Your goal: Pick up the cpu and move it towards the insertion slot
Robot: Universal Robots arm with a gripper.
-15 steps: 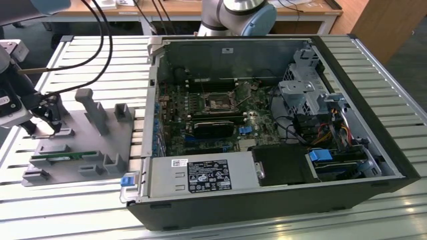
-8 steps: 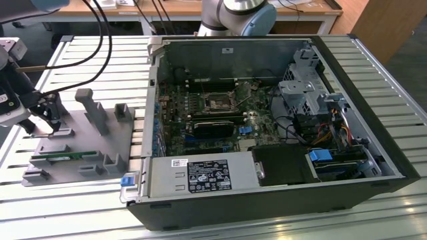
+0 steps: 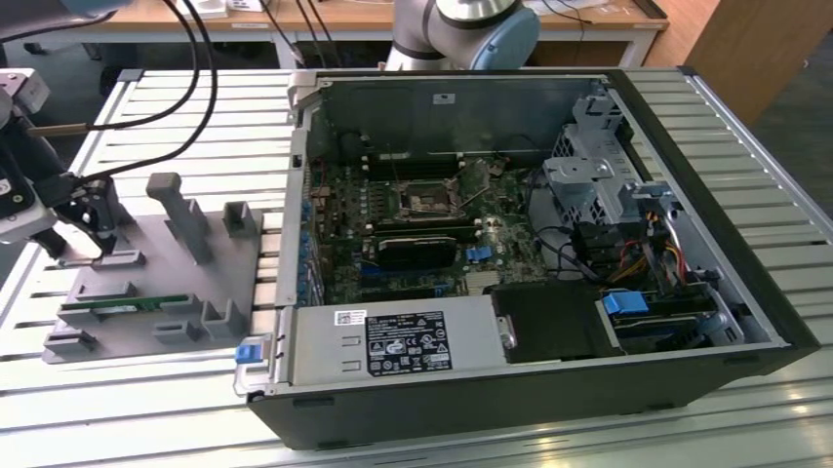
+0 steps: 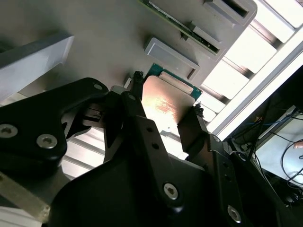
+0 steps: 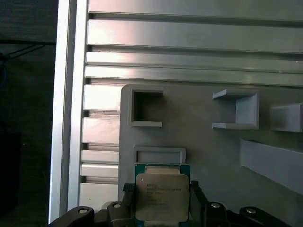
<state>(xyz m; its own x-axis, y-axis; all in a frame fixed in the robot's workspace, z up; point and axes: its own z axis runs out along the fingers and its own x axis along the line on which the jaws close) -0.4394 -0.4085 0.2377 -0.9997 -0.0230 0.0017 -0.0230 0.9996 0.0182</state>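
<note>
Pickup step: the pincer (image 5: pixel 161 190) pinches the cpu (image 5: pixel 162 201) at the grey holder (image 5: pixel 213 156); the insertion slot (image 3: pixel 426 203) lies well apart, likely demanding a level carry.

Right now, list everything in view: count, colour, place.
cpu: one, silver-grey top, green edge, at the fixture plate between the gripper's fingers.
insertion slot: one, dark centre, metal frame, on the board inside the computer case.
fixture plate: one, grey, on the table at the exterior view's left of the case.
memory stick: one, green, in a holder on the fixture plate.
computer case: one, black, open, mid-table.
card: one, black, beside the slot.
power supply: one, silver, in the case's near corner.
table: one, silver, slatted.
gripper: one, black, closed on the cpu's sides.
robot arm: one, grey, behind the case.
</note>
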